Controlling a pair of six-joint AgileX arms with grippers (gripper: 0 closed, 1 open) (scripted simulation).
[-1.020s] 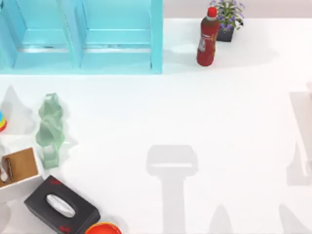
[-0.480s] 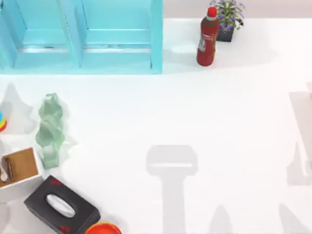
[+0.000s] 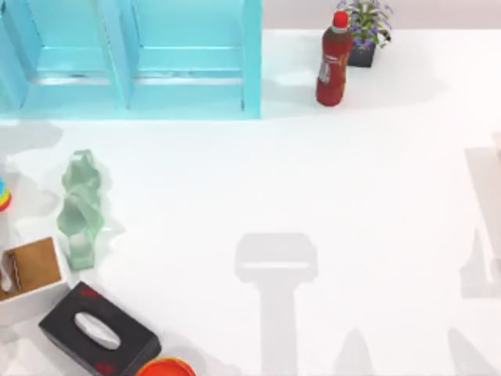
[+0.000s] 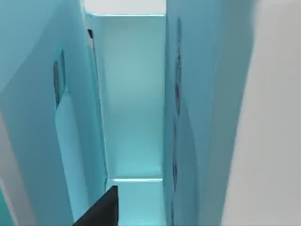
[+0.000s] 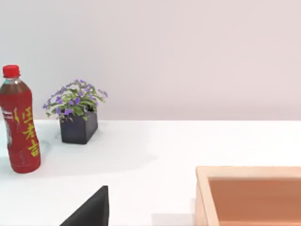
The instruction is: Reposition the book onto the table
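At the near edge of the table (image 3: 329, 180), on the top view's left, an orange-red round dish (image 3: 164, 367) is cut off by the frame. Just beside it lies the black tissue box (image 3: 99, 331), set at an angle. Next to that stands a white open box with a brown interior (image 3: 27, 278). Behind it a pale green translucent figure (image 3: 80, 205) stands upright. A multicoloured item (image 3: 4, 194) shows partly at the left edge.

The middle of the table carries grey shadows.

At the far side, on the left, stands the turquoise shelf unit (image 3: 133, 59), its compartments open toward the table. To its right a red drink bottle (image 3: 334, 60) stands upright. Just behind it sits a small potted plant with purple flowers (image 3: 366, 30) in a dark pot.

The left wrist view looks into a turquoise compartment, with a dark finger tip (image 4: 99, 211) at the edge. The right wrist view shows a similar dark tip (image 5: 89, 209) and a wooden box rim (image 5: 247, 194). Whether either gripper is open or closed cannot be told. The book's location cannot be told.
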